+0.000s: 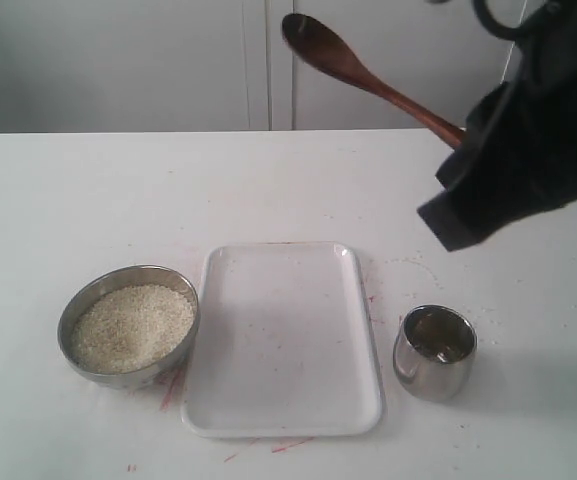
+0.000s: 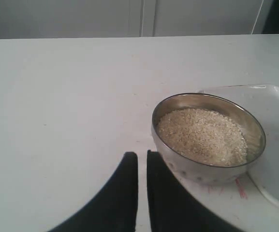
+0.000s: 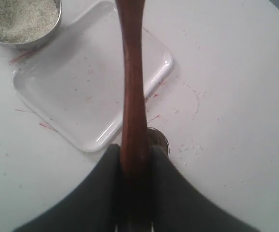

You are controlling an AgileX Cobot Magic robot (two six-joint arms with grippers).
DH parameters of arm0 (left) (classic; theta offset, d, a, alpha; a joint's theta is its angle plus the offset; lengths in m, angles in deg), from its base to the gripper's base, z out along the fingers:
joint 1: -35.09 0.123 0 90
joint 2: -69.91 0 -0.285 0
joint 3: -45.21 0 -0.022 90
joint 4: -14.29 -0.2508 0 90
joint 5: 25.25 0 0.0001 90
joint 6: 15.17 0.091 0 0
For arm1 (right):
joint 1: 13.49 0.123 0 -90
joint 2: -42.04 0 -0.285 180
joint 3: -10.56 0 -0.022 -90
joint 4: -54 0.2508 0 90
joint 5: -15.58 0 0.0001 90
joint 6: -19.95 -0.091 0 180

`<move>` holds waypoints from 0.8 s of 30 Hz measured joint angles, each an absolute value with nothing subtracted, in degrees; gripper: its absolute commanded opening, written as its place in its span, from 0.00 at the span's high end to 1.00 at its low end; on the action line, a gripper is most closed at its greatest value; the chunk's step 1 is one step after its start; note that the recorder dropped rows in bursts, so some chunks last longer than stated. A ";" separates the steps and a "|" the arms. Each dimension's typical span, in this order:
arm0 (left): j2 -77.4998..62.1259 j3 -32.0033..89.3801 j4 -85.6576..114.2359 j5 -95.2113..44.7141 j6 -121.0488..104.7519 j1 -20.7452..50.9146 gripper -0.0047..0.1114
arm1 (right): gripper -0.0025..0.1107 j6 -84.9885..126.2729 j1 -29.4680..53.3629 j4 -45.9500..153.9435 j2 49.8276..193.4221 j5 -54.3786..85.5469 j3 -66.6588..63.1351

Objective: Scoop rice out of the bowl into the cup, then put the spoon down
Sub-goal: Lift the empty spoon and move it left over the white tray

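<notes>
High to the right of the tray, the right gripper [image 3: 133, 154] clamps the spoon [image 1: 368, 85] by its handle, likely held up to clear the bowl [image 1: 118, 380] of rice [image 1: 133, 325] left of the tray. Right of the tray stands the cup [image 1: 433, 365]; the left gripper [image 2: 141, 166] is slightly open, empty.

A white table [image 1: 88, 200] fills the foreground, its matte top scuffed with faint red marks [image 1: 173, 385]. Behind its far edge stand 2 wide white panels [image 1: 108, 60], parted by a narrow upright strip [image 1: 280, 100]. The light is soft and even, leaving only a pale grey shadow [image 1: 548, 380] on the table's right side.
</notes>
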State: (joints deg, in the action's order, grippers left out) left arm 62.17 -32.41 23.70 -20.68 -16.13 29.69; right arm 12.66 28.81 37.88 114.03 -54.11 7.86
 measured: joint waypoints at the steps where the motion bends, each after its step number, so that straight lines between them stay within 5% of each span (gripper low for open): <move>1: 62.17 -32.41 23.70 -20.68 -16.13 29.69 0.84 | 0.98 12.84 28.81 38.17 115.00 -54.21 8.74; 24: 62.17 -32.41 23.70 -20.68 -16.13 29.69 0.84 | 0.98 14.53 28.81 42.52 143.06 -54.25 11.04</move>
State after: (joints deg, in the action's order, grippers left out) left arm 62.17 -32.41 23.70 -20.68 -16.13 29.69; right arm 14.53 28.81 42.52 143.06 -54.25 11.04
